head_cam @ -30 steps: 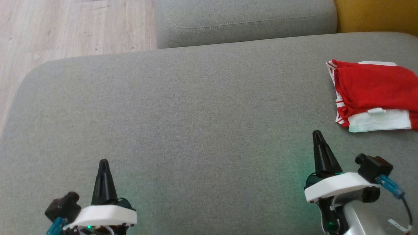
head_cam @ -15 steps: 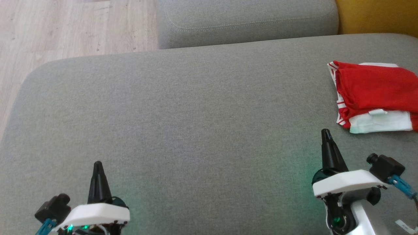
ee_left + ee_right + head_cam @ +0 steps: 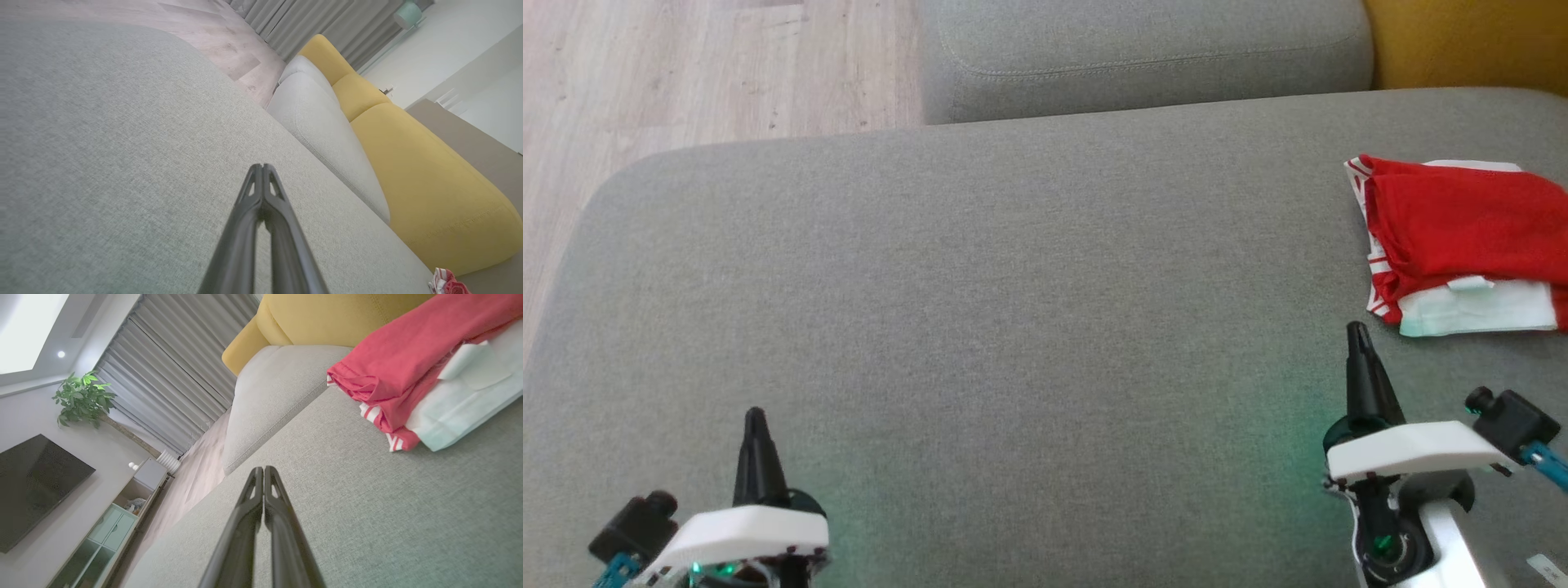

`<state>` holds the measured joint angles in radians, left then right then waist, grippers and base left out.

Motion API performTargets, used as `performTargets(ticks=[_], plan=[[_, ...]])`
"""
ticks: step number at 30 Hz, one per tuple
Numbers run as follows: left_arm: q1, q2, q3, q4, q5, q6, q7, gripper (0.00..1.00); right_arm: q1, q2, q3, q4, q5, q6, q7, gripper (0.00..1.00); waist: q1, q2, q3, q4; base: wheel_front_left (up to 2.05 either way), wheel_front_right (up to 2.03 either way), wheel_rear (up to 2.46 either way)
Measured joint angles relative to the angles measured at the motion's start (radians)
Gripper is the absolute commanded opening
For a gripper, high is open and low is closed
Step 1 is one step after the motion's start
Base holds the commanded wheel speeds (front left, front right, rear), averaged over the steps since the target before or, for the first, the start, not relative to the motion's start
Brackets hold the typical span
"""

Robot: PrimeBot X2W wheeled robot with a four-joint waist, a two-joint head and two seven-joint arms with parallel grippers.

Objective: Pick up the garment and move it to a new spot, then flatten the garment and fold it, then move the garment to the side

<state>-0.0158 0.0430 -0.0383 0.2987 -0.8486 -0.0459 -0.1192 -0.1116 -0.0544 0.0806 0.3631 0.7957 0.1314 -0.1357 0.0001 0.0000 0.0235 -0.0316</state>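
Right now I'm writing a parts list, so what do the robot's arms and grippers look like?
Left gripper and right gripper match: long black tapering fingers with slotted tips, a white curved shell, a small black camera on a blue cable, green lights. The right forearm is silver.

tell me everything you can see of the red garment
The garment is soft red cloth with a white panel and small white tab along its near edge and red-and-white striped trim on its left side. It lies folded flat on the grey cushion, cut off by the head view's right edge. The right claw is near, not touching.
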Motion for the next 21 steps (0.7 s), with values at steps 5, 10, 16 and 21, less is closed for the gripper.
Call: performTargets(ticks=[5, 10, 16, 21], plan=[[0.000, 0.000, 0.005, -0.001, -0.039, -0.008, 0.014, 0.00, 0.000, 0.000, -0.009, -0.005, 0.044, 0.000, 0.011, 0.00, 0.0000, 0.0000, -0.001, 0.002, 0.00, 0.00, 0.00], [-0.001, 0.000, 0.008, -0.003, -0.086, -0.016, 0.029, 0.00, 0.001, -0.001, -0.023, -0.011, 0.096, 0.000, 0.023, 0.00, 0.0000, 0.0000, -0.002, 0.004, 0.00, 0.00, 0.00], [-0.005, 0.000, 0.013, -0.006, -0.143, -0.017, 0.044, 0.00, 0.001, -0.001, -0.032, -0.017, 0.161, 0.000, 0.041, 0.00, 0.0000, 0.0000, -0.004, 0.006, 0.00, 0.00, 0.00], [-0.006, 0.000, 0.025, -0.007, -0.193, -0.025, 0.058, 0.00, 0.002, -0.001, -0.046, -0.024, 0.213, 0.000, 0.055, 0.00, 0.0000, 0.0000, -0.005, 0.008, 0.00, 0.00, 0.00]])
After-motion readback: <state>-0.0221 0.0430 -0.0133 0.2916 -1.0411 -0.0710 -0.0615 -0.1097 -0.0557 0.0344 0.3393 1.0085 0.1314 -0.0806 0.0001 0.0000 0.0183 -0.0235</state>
